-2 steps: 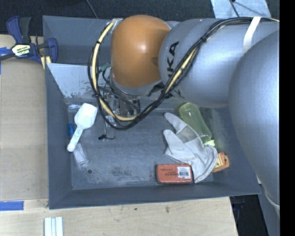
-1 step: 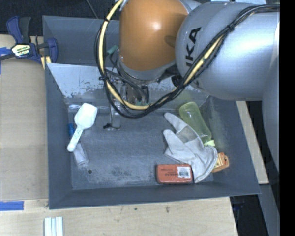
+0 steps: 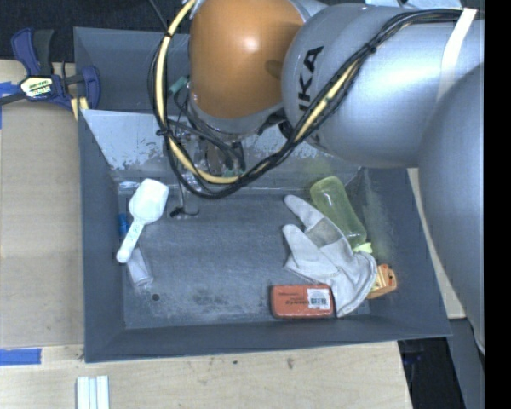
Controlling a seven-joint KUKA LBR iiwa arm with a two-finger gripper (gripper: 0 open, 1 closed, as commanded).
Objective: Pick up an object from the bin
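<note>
White scoop (image 3: 146, 204) lies at the bin's (image 3: 102, 313) left (handle down-left). The gripper (image 3: 202, 173) hangs just beside it; its grip cannot be told.

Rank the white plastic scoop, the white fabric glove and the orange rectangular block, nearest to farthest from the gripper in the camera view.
1. white plastic scoop, beside the gripper, view's left.
2. white fabric glove, toward the view's right.
3. orange rectangular block, lower right, past the glove.

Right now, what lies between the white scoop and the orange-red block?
Nothing; the camera view shows bare bin floor between the white scoop and the orange-red block.
</note>
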